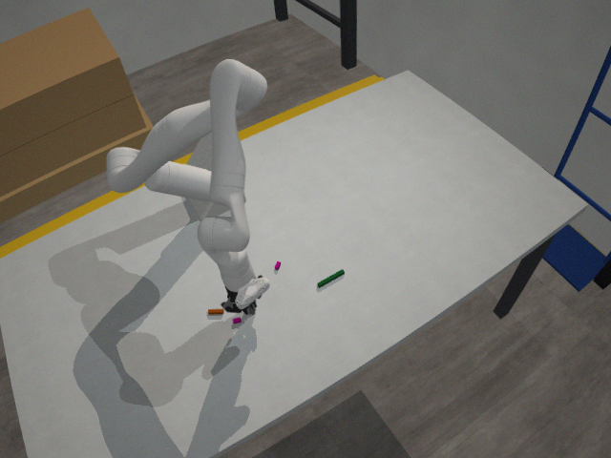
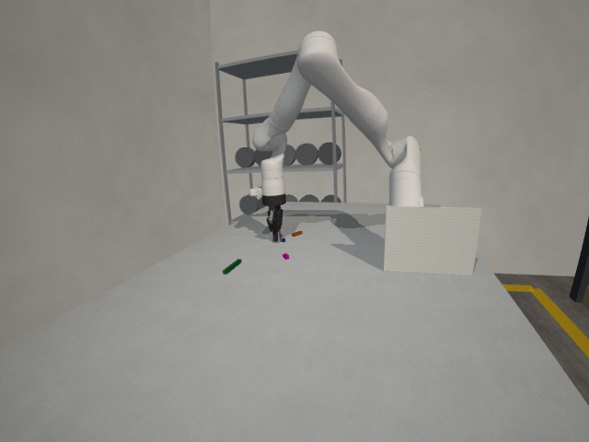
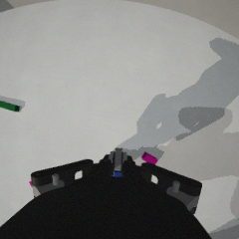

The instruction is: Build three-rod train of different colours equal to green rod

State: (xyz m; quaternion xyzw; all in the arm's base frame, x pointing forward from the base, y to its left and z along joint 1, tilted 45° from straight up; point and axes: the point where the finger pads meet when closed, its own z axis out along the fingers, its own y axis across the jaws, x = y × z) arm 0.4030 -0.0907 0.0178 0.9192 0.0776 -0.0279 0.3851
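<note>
Fingers of the black two-finger end effector (image 3: 118,169) pinch the grey rod (image 3: 118,173), low over the pale grey bench (image 1: 394,197). Just beside the end effector lie the short orange bar-shaped rod (image 1: 215,311) and one small magenta rod (image 1: 237,320); another magenta rod (image 1: 277,265) and the long green rod (image 1: 330,278) sit farther off. Judging by this, placement matters: set the grey rod down flat, aligned with the blue rod's axis, end nearly touching, then release gently.

Two magenta rods (image 1: 277,265), one orange (image 1: 215,311), one green (image 1: 330,278), apparently one blue (image 3: 117,174) and one grey
</note>
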